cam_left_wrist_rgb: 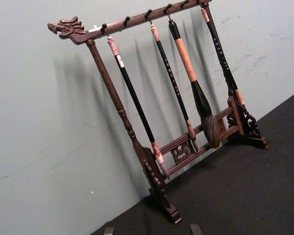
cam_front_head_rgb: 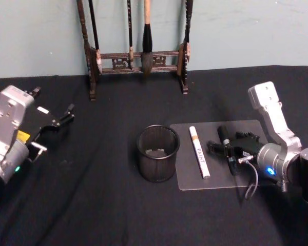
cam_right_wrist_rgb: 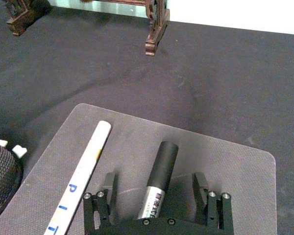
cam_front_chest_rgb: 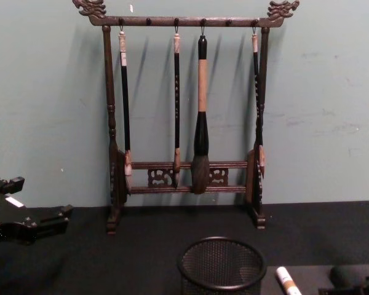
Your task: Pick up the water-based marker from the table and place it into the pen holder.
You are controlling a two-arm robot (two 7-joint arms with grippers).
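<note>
Right gripper (cam_right_wrist_rgb: 154, 179) released, fingers straddling water-based marker (cam_right_wrist_rgb: 162, 166) lying on grey mat (cam_front_head_rgb: 215, 180) | pen holder (cam_front_head_rgb: 157, 154) just left of mat | left gripper (cam_front_head_rgb: 62, 120) far left, fingers apart, empty.

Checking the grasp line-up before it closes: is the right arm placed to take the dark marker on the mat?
Probably yes. The right pincer is open, its fingers standing either side of the dark marker on the grey mat; the white paint pen lies just outside them.

water-based marker (cam_right_wrist_rgb: 162, 161): black cap, grey barrel, lying flat between right gripper (cam_right_wrist_rgb: 154, 185) spread fingers, untouched | pen holder (cam_front_head_rgb: 158, 152): black mesh cup, upright, left of that gripper
</note>
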